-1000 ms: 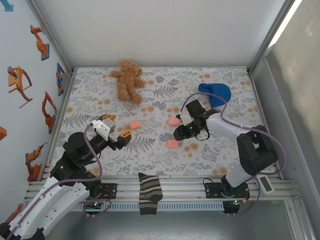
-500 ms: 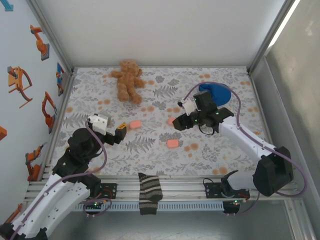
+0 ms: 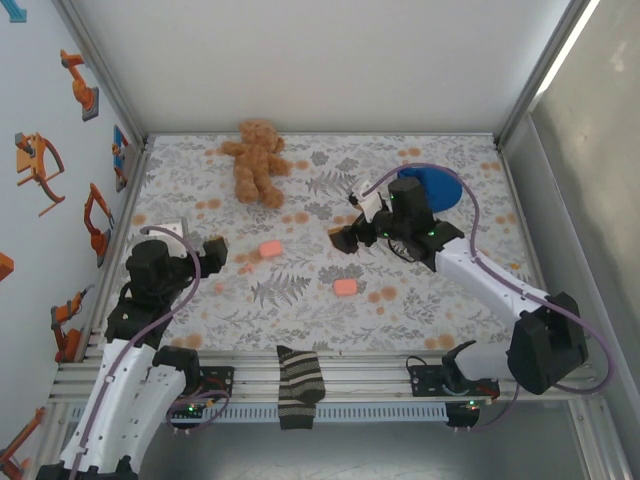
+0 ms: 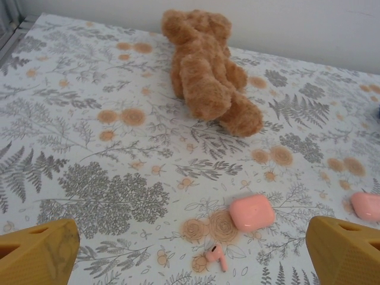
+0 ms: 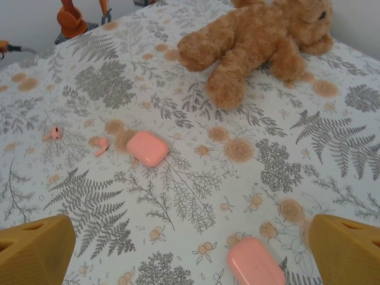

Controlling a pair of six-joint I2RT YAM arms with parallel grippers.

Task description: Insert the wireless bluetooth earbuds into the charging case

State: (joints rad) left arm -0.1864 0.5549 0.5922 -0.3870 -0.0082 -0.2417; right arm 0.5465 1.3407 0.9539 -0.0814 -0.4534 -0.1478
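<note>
2 salmon-pink earbuds lie loose on the worktop (image 3: 300,215), left of centre. From the right wrist, the first earbud (image 5: 101,145) lies just beside a closed pink case (image 5: 147,148). The second earbud (image 5: 52,133) sits further out, apart from both. In the left wrist view the first earbud's long axis slants across the picture, with its bulb toward the case and its stem toward the near right. The second is too small for me to tell which way it points. From the top camera both are mere specks by the case.

A second case (image 5: 255,264) lies well apart, nearer mid-worktop, and the frame edge cuts it off in both wrist views. Both lids are down, so I cannot tell what is inside either.

The left claw (image 4: 190,252) hangs over the worktop near the first case, fingers spread wide with nothing between them. The right claw (image 5: 190,252) is equally wide and empty.

A teddy bear (image 3: 255,160) lies toward the back. A blue object (image 3: 435,185) is partly hidden behind the right arm. A striped sock (image 3: 298,385) hangs over the front rail.
</note>
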